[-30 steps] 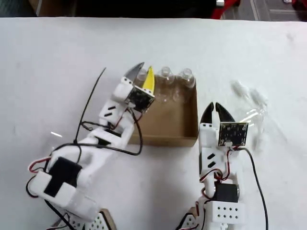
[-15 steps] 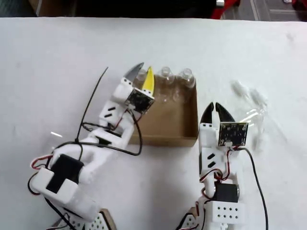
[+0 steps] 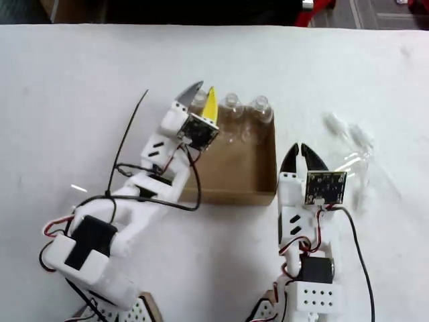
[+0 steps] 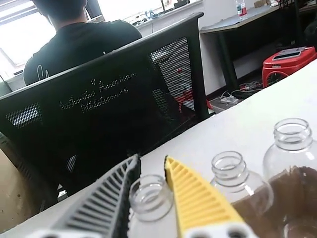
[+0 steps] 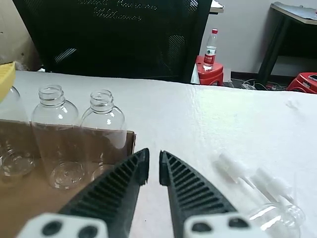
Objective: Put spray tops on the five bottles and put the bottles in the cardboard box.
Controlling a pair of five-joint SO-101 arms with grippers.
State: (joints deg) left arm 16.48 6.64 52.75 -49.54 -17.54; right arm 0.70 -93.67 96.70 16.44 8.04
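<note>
Upright bottle [image 4: 150, 199] stands in the far left corner of the cardboard box [image 3: 234, 194], neck between the left gripper [image 4: 152, 163] fingers, apparently pinched; right gripper [image 3: 299, 147], nearly closed and empty, sits outside the box's right wall, nearer the spray tops [image 3: 348, 134].

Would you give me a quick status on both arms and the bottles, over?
Left claw shut on neck of uncapped bottle in cardboard box. Right claw empty, all but shut, beside box. Spray tops loose on table; nothing blocking.
</note>
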